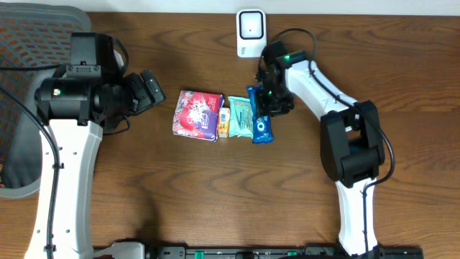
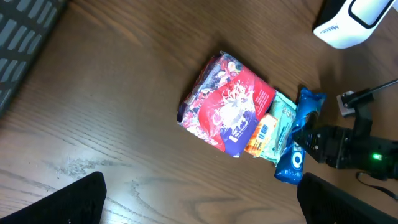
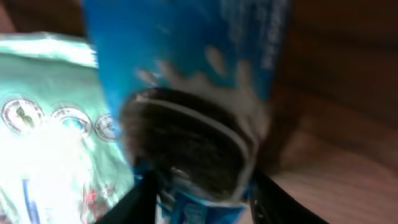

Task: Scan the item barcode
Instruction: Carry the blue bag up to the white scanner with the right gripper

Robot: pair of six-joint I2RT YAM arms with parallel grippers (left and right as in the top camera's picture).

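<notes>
Barely begun: brackets the glossy blue cookie packet just below the white plastic scanner with right jaws, grip uncertain; holds left jaws wide open.

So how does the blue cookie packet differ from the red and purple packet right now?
The blue cookie packet is narrow and long; the red and purple packet is broader. The right gripper straddles the blue one, grip unclear; the red one is untouched. Both lie on the table in one row.
</notes>
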